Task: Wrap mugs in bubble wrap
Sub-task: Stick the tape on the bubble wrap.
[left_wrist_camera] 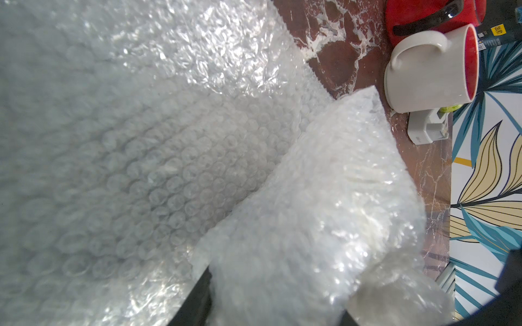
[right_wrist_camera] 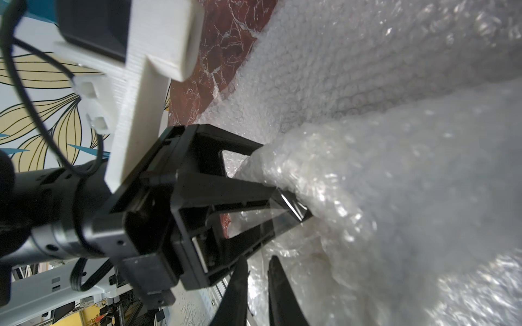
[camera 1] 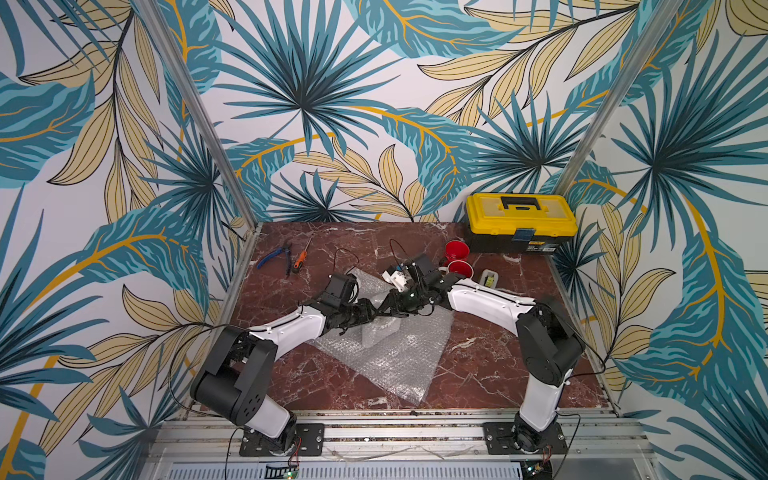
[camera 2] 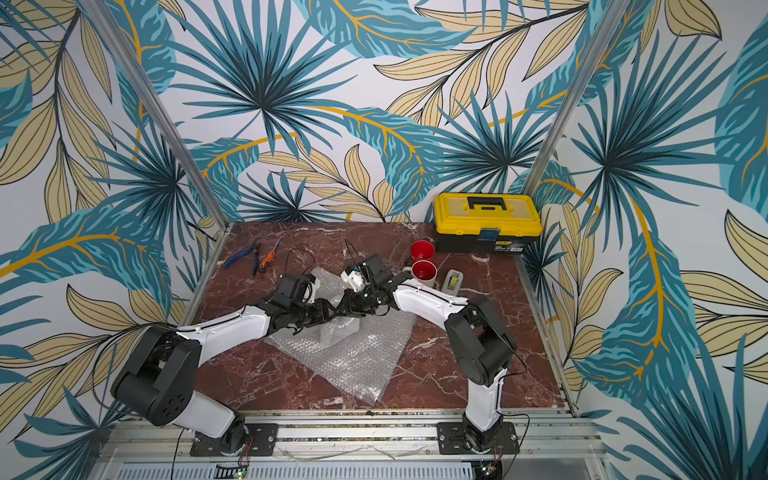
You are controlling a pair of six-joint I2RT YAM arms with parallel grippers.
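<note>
Marble-patterned tabletop (camera 1: pixel 498 374), leaf-print walls on three sides. Landmark: yellow toolbox (camera 1: pixel 519 220), at a far corner.

- Red mug (camera 1: pixel 456 250): upright, just beside the toolbox; unwrapped.
- White mug with red inside (camera 1: pixel 460 270): upright, near the toolbox, on the red mug's side away from it; unwrapped.
- Bubble wrap (camera 1: pixel 395 357): spread flat, well apart from the toolbox, toward the arm bases. One part is rolled into a mug-sized bundle (left_wrist_camera: pixel 324 211), contents hidden.
- Left gripper (right_wrist_camera: pixel 285 180): clamped across that bundle.
- Right gripper (right_wrist_camera: pixel 257 282): jaws standing nearly together against the bundle's loose film; whether they pinch it cannot be told.

Step judged: closing the wrap around one bundle, probably a mug.

Next move calls for a sure pinch on the free edge, then folding it over while the left gripper steadies the roll. The springy film may slip loose.
</note>
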